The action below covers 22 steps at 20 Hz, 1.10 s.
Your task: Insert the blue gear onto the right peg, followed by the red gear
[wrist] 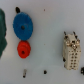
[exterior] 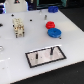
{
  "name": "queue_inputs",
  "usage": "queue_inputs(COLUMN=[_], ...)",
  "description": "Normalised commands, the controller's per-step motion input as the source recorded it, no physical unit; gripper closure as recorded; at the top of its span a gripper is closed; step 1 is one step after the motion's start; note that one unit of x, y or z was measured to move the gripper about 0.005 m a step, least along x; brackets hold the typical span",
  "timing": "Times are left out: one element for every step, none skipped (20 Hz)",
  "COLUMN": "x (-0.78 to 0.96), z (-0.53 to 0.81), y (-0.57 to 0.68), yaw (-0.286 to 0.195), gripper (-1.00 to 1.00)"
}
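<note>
Exterior view, one blue gear, one red gear, touching, two pins on plate, tool's state cannot be told.

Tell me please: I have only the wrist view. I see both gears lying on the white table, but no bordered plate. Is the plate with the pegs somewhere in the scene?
Observer: Yes. In the exterior view the white plate with a black border lies on the table, nearer to that camera than the blue gear.
Operator: Is some gear already on a peg?
Observer: No. The right peg stands bare on the plate, and the red gear lies on the table beyond the blue gear.
</note>
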Motion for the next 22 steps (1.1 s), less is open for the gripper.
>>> queue_inputs(x=[-0.45, -0.44, -0.4, -0.4, -0.41, -0.39, -0.37, -0.32, -0.25, -0.15, -0.1, -0.09, -0.09, -0.11, -0.13, -0.13, -0.14, -0.15, -0.13, -0.15, -0.16, -0.18], z=[-0.13, -0.1, -0.12, -0.16, -0.17, -0.17, -0.19, -0.24, -0.3, -0.32, -0.36, -0.41, -0.46, -0.49, -0.5, -0.51, -0.52, -0.53, -0.54, -0.54, -0.55, -0.54], y=[0.64, 0.66, 0.67, 0.66, 0.67, 0.67, 0.67, 0.66, 0.61, 0.59, 0.54, 0.48, 0.42, 0.38, 0.36, 0.34, 0.3, 0.26, 0.23, 0.19, 0.14, 0.15], yaw=[0.0, 0.0, 0.0, 0.0, 0.0, 0.0, 0.0, 0.0, 0.0, 0.0, 0.0, 0.0, 0.0, 0.0, 0.0, 0.0, 0.0, 0.0, 0.0, 0.0, 0.0, 0.0], gripper=[-1.0, -1.0, -1.0, -1.0, -1.0, -1.0, -1.0, -1.0, -1.0, -1.0, -1.0, -1.0, -1.0, -1.0, -1.0, -1.0, -1.0, -1.0, -1.0, -1.0, -1.0, -1.0])
